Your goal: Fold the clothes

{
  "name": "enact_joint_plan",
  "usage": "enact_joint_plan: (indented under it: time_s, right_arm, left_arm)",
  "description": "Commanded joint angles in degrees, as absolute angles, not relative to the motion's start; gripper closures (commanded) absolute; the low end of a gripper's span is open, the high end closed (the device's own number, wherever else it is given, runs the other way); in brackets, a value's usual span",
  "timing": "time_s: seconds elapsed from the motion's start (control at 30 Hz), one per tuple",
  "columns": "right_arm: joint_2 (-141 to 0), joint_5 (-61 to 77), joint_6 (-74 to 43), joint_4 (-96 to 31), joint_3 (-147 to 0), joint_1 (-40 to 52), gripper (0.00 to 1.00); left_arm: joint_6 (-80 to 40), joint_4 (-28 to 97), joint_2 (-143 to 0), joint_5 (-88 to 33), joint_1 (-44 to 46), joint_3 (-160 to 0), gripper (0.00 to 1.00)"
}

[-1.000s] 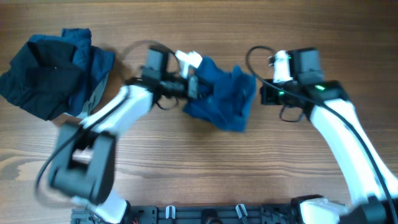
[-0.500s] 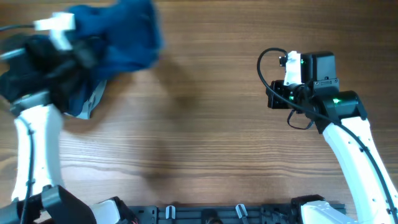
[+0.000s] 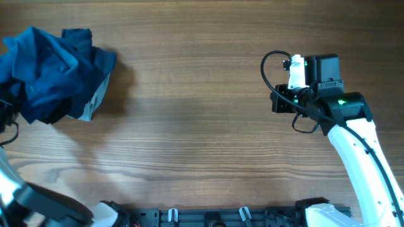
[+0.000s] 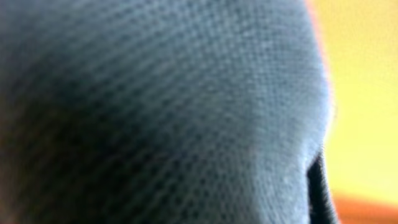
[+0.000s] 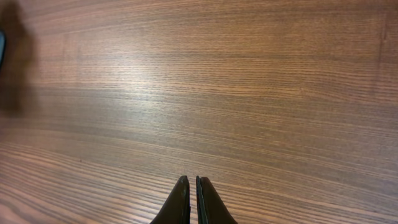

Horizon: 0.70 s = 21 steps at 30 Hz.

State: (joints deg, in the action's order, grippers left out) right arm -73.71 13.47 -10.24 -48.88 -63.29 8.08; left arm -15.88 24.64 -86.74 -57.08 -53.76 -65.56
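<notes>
Plainly, right fingers point(image 5: 182, 202) touch, holding nothing; left fingers hidden by clothes point(image 3: 53, 69), state unknown.

Brown wood-grain table point(image 5: 249, 93), fine horizontal grain, soft pale sheen of light

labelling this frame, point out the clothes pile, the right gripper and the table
clothes pile point(image 3: 50, 75), overhead view, on the mid-blue garment lying on top
right gripper point(image 5: 192, 182), right wrist view, midway between its fingertips
table point(image 3: 202, 126), overhead view, bare wood near the middle

Mid-blue clothes point(image 3: 50, 69) with pale grey lining point(image 3: 98, 101); brown wood-grain table point(image 3: 202, 126).
</notes>
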Motion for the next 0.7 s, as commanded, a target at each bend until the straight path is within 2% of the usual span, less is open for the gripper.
enact_joint_plan:
  time_s: [0.0,0.03,0.07,0.13,0.17,0.33,0.57,0.67]
  right_arm:
    - [-73.8,14.3,-10.7,-49.8,-64.2,8.2,0.95]
    - [-73.8,14.2,-10.7,-50.5,-64.2,8.2,0.95]
    - [-73.8,14.2,-10.6,-50.9,-64.2,8.2,0.95]
    - [-73.8,14.2,-10.4,-51.7,-64.2,8.2,0.95]
    - [-73.8,14.2,-10.4,-51.7,-64.2,8.2,0.95]
    - [-73.8,14.2,-10.0,-51.5,-64.2,8.2,0.94]
    - [-73.8,14.0,-9.0,-51.0,-64.2,8.2,0.95]
    - [-73.8,14.0,-8.9,-50.6,-64.2,8.2,0.94]
  left_arm:
    - [-11.0,25.0,-94.8,-43.9,-52.3,-66.4,0.64]
    - [-11.1,24.3,-96.5,-42.8,-52.3,-66.4,0.46]
    - [-11.2,23.7,-97.4,-42.7,-52.3,-66.4,0.35]
    - [-13.2,22.7,-98.5,-42.7,-52.3,-66.4,0.05]
    - [-14.0,22.5,-98.5,-42.1,-52.3,-66.4,0.0]
    - [-20.0,26.4,-91.7,-39.2,-55.3,-68.2,0.0]
    - [-21.4,29.6,-78.2,-47.4,-55.9,-71.9,0.0]
    - [-21.4,30.3,-72.7,-47.2,-55.7,-72.4,0.0]
